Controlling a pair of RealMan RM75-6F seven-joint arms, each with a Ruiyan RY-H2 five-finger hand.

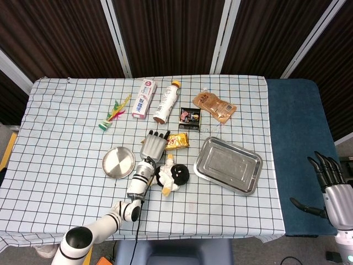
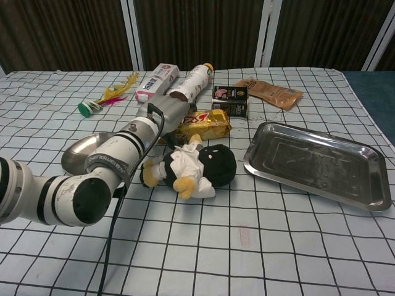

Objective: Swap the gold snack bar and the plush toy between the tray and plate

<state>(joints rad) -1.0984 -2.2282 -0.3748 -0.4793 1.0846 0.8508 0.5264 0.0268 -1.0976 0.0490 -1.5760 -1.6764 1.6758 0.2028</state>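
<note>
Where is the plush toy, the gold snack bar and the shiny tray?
plush toy (image 2: 213, 165): chest view, on its black head.
gold snack bar (image 2: 207, 123): chest view, on the middle of the wrapper.
tray (image 1: 228, 164): head view, on its bare flat bottom.
</note>
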